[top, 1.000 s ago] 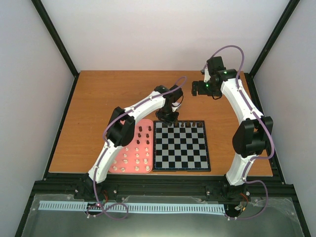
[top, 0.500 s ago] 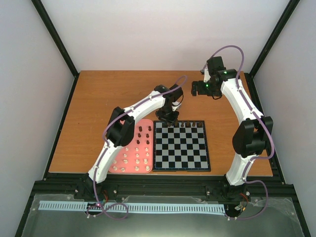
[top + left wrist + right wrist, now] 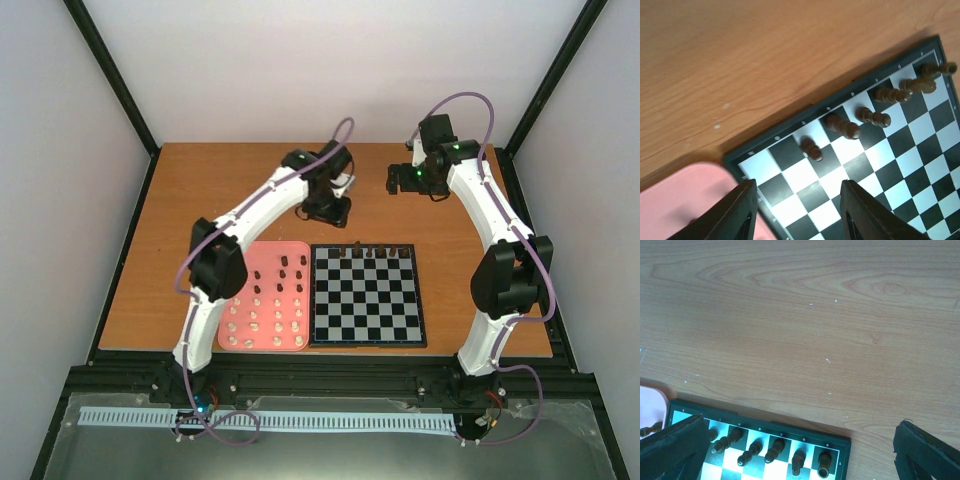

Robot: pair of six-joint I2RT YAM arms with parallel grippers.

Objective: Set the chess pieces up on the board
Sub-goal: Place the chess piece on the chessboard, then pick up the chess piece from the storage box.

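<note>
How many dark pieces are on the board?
6 dark pieces, side by side in the board's far row, from its right corner leftward; the two squares nearest the pink tray stand bare. None looks hidden.

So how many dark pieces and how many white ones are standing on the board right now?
Dark chess pieces on the board: 6
Cream chess pieces on the board: 0 (the ones in view stand in the pink tray)
Total on the board: 6

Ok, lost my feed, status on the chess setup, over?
Left jaws open, empty; right jaws wide, empty. Dark pieces on far row of board, others on pink tray. Nothing in the way.
</note>
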